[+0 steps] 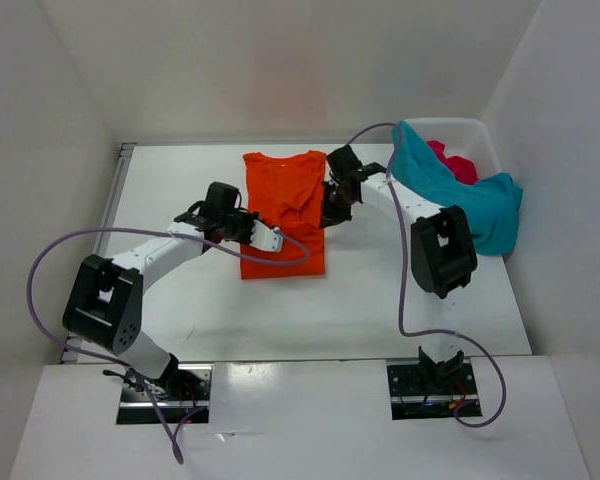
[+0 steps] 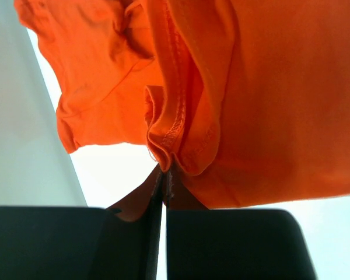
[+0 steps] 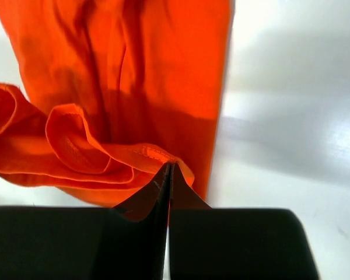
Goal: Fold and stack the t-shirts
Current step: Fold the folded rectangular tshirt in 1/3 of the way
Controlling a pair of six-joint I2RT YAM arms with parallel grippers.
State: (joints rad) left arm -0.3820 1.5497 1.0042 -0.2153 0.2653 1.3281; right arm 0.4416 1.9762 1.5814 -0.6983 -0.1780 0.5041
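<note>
The orange shirt (image 1: 285, 215) lies on the table (image 1: 380, 300) between the two arms, collar toward the far wall, its body drawn into a narrow upright strip with some wrinkles in the middle; the teal shirt (image 1: 460, 195) hangs over the rim of the basket (image 1: 483, 135) at the far right, and the pink shirt (image 1: 455, 160) sits inside it, so neither of those is folded yet.

The left gripper (image 1: 270, 238) is at the strip's left edge, about halfway along its length; its wrist view shows the jaws pressed together on a bunched, stitched hem of orange cloth. The right gripper (image 1: 332, 208) is at the strip's right edge, a little farther back; its jaws are likewise closed tight, with a curl of orange hem pinched between them.

I judge this to be the first shirt's fold in progress, with both edges held for a lift or a turn-over; the stack is not begun. The next move seems to call for both arms to carry their pinches together, at one height and pace, so the cloth goes over flat rather than twisting; the bunching at each pinch may leave a lumpy edge if released carelessly.

No brand, label or writing can be read on the shirts, the basket or the arms.
</note>
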